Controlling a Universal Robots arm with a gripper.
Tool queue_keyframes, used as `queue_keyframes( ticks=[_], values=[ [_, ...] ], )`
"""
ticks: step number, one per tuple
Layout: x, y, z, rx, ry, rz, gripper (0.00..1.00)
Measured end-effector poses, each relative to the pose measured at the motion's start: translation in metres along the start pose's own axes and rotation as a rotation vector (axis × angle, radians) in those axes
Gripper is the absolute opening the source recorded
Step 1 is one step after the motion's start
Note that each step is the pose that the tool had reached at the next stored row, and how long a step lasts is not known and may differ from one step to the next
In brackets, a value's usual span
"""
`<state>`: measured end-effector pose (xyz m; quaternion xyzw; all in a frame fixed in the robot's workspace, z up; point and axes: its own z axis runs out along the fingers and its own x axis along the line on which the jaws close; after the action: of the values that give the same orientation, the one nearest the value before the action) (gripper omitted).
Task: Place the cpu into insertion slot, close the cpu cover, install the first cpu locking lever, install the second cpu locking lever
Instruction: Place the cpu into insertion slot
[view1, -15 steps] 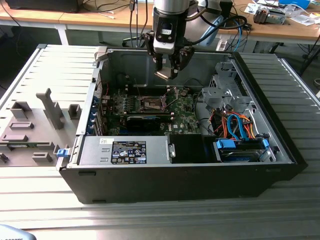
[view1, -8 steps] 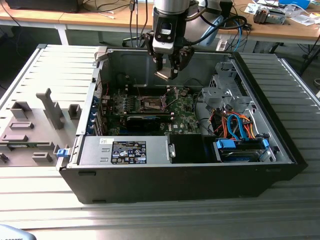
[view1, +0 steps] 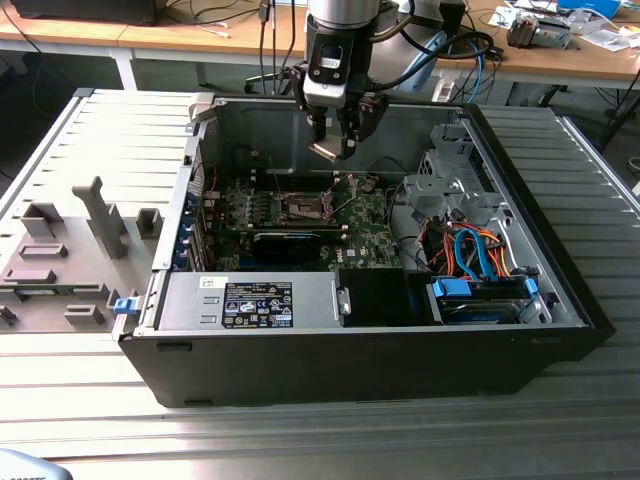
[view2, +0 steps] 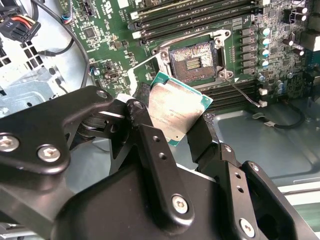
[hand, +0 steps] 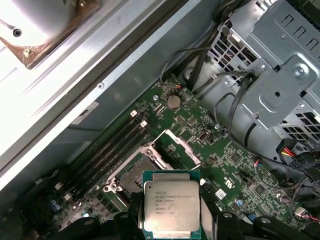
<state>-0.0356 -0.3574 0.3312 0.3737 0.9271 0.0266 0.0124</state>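
open air above socket (view1: 303, 207); drive cage (view1: 455, 180) crowds exterior view's right, cables (view1: 470, 250) beside it, case wall (view1: 260, 125) beyond.

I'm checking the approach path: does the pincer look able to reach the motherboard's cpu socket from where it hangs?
Probably yes. The pincer, shut on the cpu, hangs above the socket, which lies uncovered in both wrist views; nothing appears to stand between them.

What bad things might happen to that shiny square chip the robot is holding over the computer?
The gripper pinches the cpu only by its edges, above the motherboard, so it might slip and drop onto the parts. The open socket has bare contacts; the cpu looks turned against it, so landing crooked could damage them.
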Motion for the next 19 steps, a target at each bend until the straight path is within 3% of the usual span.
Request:
queue_keyframes(
  ticks=[19],
  values=[
    [0.0,0.0,0.0,0.0043,-0.0062,0.037,0.54]
  ],
)
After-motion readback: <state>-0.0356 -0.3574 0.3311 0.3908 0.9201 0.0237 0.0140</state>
